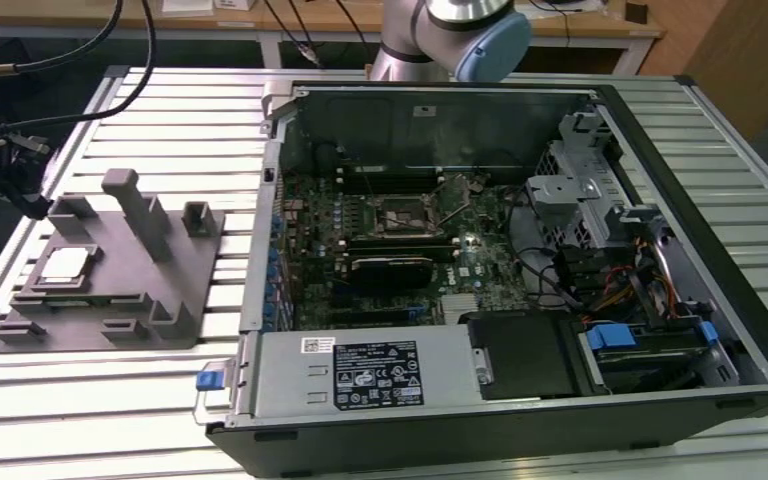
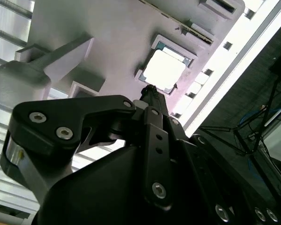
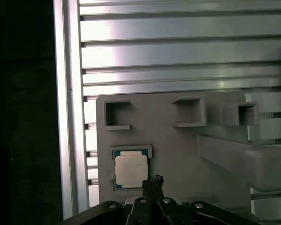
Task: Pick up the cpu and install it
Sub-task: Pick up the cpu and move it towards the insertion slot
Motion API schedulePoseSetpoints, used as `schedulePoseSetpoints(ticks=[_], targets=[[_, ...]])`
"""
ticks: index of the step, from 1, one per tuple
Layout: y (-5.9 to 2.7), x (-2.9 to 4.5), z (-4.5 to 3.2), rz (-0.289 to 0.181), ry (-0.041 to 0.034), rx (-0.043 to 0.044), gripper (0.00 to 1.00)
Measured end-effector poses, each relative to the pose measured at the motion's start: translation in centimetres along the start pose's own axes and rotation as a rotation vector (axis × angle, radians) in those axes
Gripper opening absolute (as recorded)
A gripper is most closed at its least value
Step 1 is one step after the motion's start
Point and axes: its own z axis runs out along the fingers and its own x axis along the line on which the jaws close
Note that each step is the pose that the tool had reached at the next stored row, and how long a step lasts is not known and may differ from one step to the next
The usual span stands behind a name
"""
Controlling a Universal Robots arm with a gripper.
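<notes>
The cpu (image 1: 68,263), a small pale silvery square, lies flat in a recess of the grey plastic tray (image 1: 171,290) on the exterior view's left. In both wrist views my gripper (image 3: 154,181) (image 2: 150,90) hangs above the tray, its black fingers drawn together into one narrow tip with nothing between them. That tip sits just beside one edge of the cpu (image 3: 130,169) (image 2: 164,70), apart from it. The dark square socket (image 1: 402,213) with its thin lever lies on the motherboard inside the open computer case.
The open computer case (image 1: 491,270) lies on the slatted metal table (image 1: 157,110), with drive bays and cables on the exterior view's right. Posts and empty pockets (image 3: 187,112) rise from the tray (image 3: 178,154). Cables hang past the table's far left edge.
</notes>
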Motion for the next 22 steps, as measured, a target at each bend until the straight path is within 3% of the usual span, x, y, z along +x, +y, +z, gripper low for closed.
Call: schedulePoseSetpoints(ticks=[11, 22], targets=[[-0.09, 0.25, 1.85, -0.001, -0.0009, 0.0159, 0.11], [-0.2, 0.33, 3.3, -0.001, 0.0003, 0.0261, 0.11]])
